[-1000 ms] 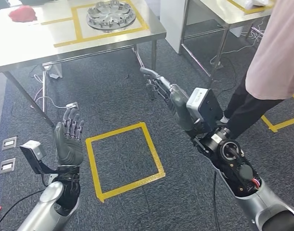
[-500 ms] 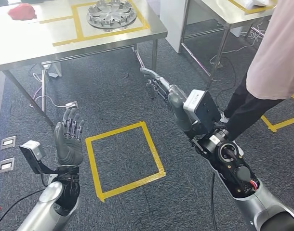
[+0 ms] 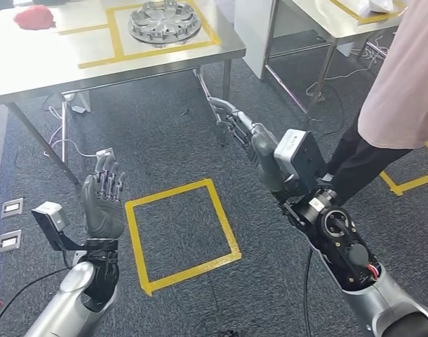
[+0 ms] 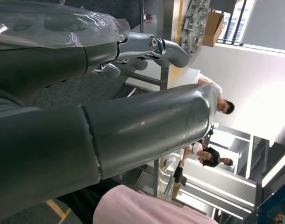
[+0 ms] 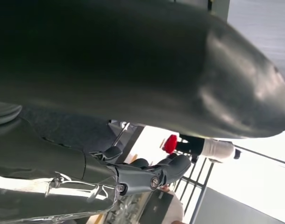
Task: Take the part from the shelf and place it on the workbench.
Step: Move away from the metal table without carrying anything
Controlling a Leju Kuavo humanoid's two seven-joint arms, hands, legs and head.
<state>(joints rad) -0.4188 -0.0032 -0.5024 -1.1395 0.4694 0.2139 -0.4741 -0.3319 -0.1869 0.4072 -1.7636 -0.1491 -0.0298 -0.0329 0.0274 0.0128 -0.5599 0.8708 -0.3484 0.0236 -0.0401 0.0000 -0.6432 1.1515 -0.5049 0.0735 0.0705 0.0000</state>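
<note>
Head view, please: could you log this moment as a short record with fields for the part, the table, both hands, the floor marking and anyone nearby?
part: round silver metal part lying inside a yellow tape outline
table: steel table ahead, also bearing a red object at its far left
left hand: raised, fingers apart, holds nothing
right hand: stretched forward over the carpet, holds nothing
floor marking: yellow tape square on grey carpet between the arms
person: standing at right, pink top, dark trousers
</note>
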